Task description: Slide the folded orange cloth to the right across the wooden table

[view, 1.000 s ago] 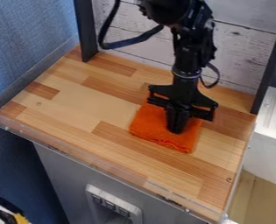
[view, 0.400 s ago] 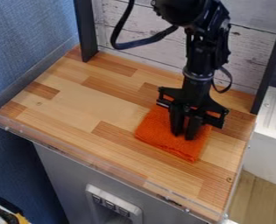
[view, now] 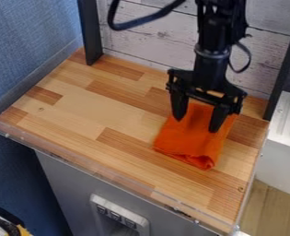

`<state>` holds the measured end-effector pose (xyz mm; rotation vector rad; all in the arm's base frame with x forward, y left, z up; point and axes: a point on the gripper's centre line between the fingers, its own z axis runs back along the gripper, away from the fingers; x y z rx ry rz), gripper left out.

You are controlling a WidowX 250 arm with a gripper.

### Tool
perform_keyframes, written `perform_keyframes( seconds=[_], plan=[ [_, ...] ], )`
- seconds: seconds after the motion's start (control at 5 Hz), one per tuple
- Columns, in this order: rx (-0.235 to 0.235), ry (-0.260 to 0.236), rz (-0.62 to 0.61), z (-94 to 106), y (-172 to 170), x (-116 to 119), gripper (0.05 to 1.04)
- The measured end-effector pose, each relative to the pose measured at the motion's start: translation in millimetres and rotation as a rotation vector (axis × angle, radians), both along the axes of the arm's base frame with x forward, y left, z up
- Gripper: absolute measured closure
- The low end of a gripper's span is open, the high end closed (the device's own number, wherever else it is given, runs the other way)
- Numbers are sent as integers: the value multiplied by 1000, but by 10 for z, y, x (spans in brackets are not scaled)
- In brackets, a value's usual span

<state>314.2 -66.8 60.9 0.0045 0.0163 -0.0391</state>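
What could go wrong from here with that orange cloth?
The open gripper hangs over the cloth, so closing might pinch only a loose fold or miss it. The cloth's near corner looks bunched, so it could crumple further if pushed.

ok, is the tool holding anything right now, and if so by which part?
Nothing held. The tool is open, its fingers spread wide over the upper part of the orange cloth, which lies on the wooden tabletop.
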Motion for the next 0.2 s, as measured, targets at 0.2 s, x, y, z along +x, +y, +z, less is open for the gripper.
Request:
perform_keyframes(
  seconds=[0.2],
  plan=[
    [-15, -39, 11, 227, 42, -15, 82]
  ],
)
